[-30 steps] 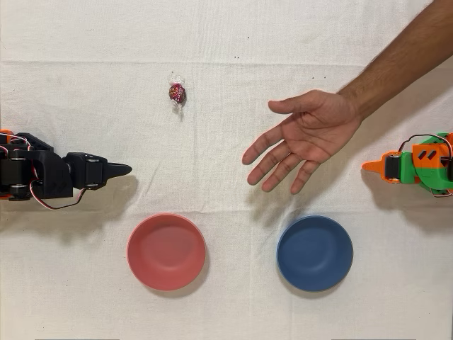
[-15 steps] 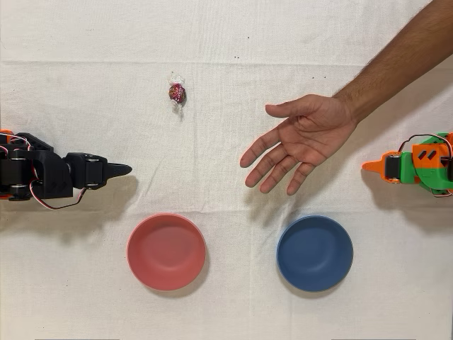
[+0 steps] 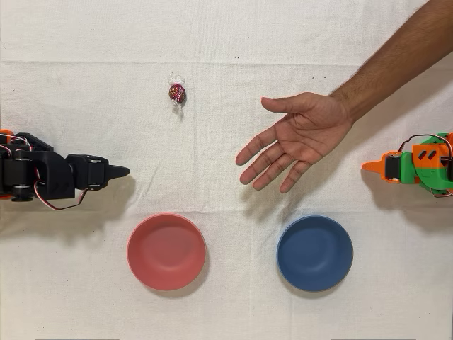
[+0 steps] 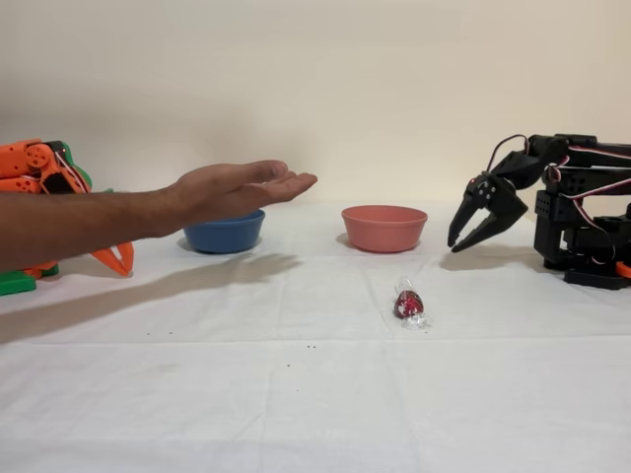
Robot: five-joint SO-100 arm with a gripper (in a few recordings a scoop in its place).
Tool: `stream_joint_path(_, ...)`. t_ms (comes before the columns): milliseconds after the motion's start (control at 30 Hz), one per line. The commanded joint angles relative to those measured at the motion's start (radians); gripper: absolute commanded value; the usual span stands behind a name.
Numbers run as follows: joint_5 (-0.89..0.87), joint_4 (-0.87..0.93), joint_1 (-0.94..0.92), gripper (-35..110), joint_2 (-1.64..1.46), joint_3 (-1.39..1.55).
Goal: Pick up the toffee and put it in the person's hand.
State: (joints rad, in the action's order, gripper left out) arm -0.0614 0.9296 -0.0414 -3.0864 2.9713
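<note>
The toffee [image 3: 177, 93] is a small dark red sweet in a clear twisted wrapper, lying alone on the white cloth; the fixed view has it [image 4: 408, 304] in front of the red bowl. My black gripper [image 3: 122, 171] hovers at the left of the overhead view, well short of the toffee and holding nothing. From the side the gripper [image 4: 459, 246] hangs above the cloth with its fingers shut. The person's hand [image 3: 301, 138] is held palm up with spread fingers, to the right of the toffee, and it floats above the table [image 4: 242, 187].
A red bowl [image 3: 166, 251] and a blue bowl [image 3: 314, 253] stand empty near the front edge in the overhead view. The idle orange arm [image 3: 414, 166] rests at the right. The person's forearm [image 3: 396, 60] crosses the upper right corner.
The person's hand has drifted slightly left and up in the overhead view. My gripper has barely shifted. The toffee has not moved.
</note>
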Motion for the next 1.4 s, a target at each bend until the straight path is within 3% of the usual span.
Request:
stream_joint_path(0,0.025,0.066,-0.015,0,0.031,-0.166)
stream_joint_path(667,0.080,0.072,0.097,0,0.575,-0.646)
stream_joint_path(1367,-0.114,0.058,0.336,16,1.029,-0.957)
